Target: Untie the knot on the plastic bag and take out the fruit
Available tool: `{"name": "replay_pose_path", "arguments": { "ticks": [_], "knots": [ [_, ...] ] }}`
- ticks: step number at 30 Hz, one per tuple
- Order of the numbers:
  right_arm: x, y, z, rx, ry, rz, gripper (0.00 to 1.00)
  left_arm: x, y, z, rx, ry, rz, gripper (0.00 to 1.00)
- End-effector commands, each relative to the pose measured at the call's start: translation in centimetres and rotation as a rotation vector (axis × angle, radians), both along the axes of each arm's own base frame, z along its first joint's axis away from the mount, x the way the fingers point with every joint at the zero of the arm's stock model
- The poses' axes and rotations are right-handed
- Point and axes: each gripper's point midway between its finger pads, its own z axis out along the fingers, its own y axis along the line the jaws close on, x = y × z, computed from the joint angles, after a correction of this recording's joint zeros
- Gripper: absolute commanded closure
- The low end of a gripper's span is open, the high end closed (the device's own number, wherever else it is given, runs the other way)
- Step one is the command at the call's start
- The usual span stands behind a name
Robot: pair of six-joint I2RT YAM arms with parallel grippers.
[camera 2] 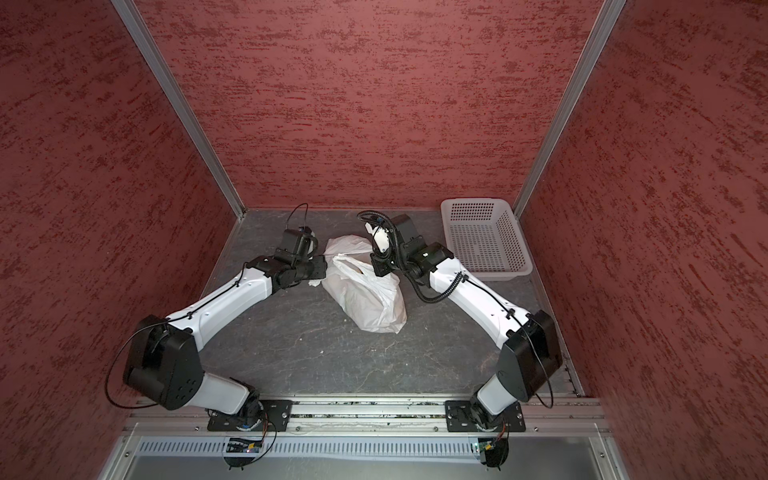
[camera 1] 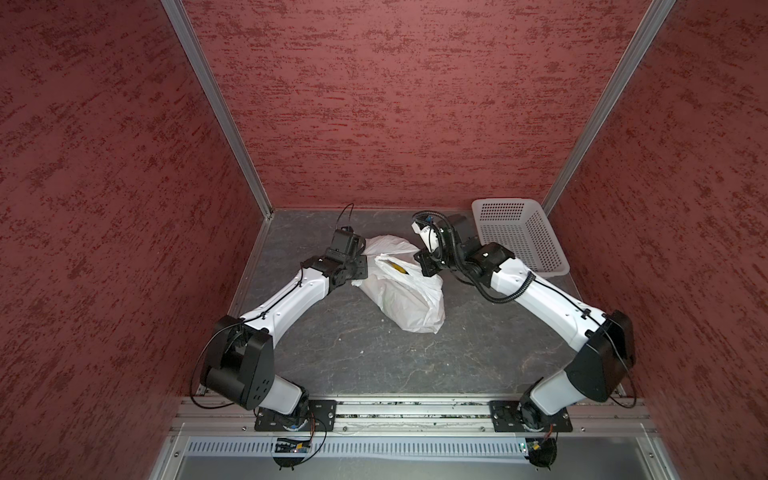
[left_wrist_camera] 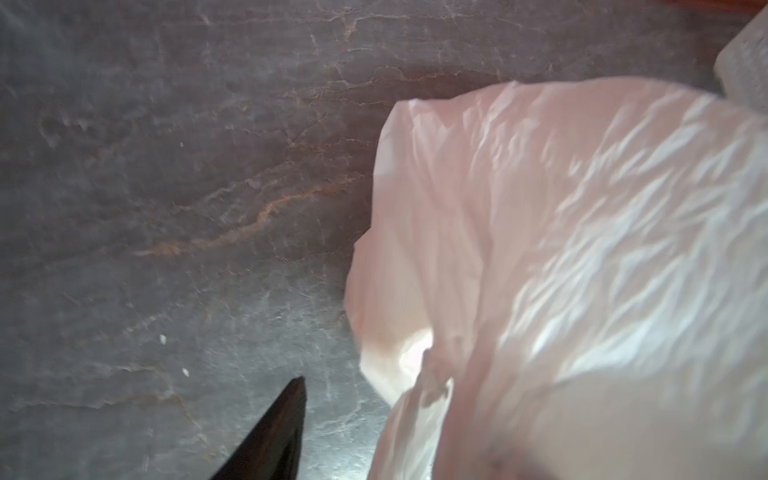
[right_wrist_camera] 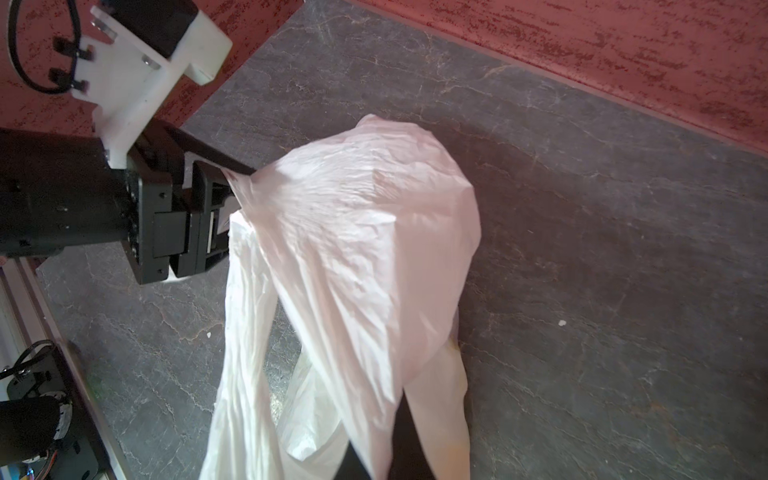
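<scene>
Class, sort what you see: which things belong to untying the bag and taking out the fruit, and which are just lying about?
Job: plastic bag, yellow fruit inside it, left gripper, right gripper.
Lying about: white basket, pale crumbs.

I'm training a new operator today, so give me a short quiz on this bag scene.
1. True or false: the left hand and the right hand both pinch the plastic bag.
2. Where does the white basket stand? A: far right corner. B: front left. C: under the bag.
3. What colour is the fruit showing in the bag's mouth?
Key: 1 false; 2 A; 3 yellow.
</scene>
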Motion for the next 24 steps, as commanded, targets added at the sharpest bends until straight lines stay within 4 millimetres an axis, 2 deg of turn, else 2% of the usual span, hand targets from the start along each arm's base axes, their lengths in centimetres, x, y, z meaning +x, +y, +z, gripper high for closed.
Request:
{"name": "replay_pose_path", "arguments": {
  "ticks": [1,5,7,12,18,22,24],
  "knots": [
    [0.0,-0.5,2.3,0.048,-0.053,-0.020,1.00,0.3,2.0,0.6,0.018,-0.031,0.063,0.66],
    [0.1,-0.6,1.9,0.043,-0.055,-0.025,1.00,-0.3,2.0,1.4,0.006,-0.030,0.038,0.93],
    [0.4,-0.8,1.7,0.030,-0.060,-0.038,1.00,-0.8,1.7,2.0,-0.011,-0.024,0.017,1.00],
    [2.8,-2.3,0.6,-0.058,-0.067,-0.120,1.00,-2.9,0.8,4.0,-0.070,0.004,-0.045,1.00],
    [7.4,-3.9,1.5,-0.151,-0.120,-0.225,1.00,-6.0,-0.4,7.0,-0.150,0.020,-0.109,1.00],
    [10.8,-3.8,2.3,-0.189,-0.151,-0.263,1.00,-8.0,-1.7,8.7,-0.201,0.028,-0.162,1.00],
    [11.9,-3.4,1.8,-0.211,-0.135,-0.259,1.00,-8.8,-2.6,9.6,-0.245,0.026,-0.200,1.00]
  ]
}}
